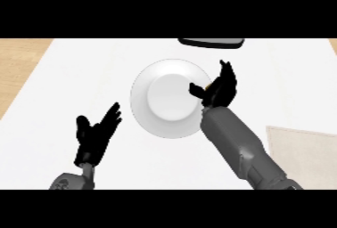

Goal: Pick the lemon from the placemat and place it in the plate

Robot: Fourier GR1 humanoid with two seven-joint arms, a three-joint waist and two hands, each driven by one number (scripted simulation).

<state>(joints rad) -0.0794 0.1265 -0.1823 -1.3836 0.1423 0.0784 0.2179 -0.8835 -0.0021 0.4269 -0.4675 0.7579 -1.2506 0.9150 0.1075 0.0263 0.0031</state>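
Right hand point(217, 89) at the white plate's point(148, 80) three o'clock rim, fingers spread open at the lemon point(207, 85), letting it go; left hand point(97, 131) rests open.

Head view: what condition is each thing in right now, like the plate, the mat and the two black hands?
Plate: flat on the counter, nothing lying in its centre.
Placemat: flat at the lower right, its visible part bare.
Lemon: only a yellow sliver shows inside the right hand, at the plate's right rim.
Right hand: open at the lemon.
Left hand: open, holding nothing, left of the plate.
Dark object: at the top edge, cut off, state unclear.
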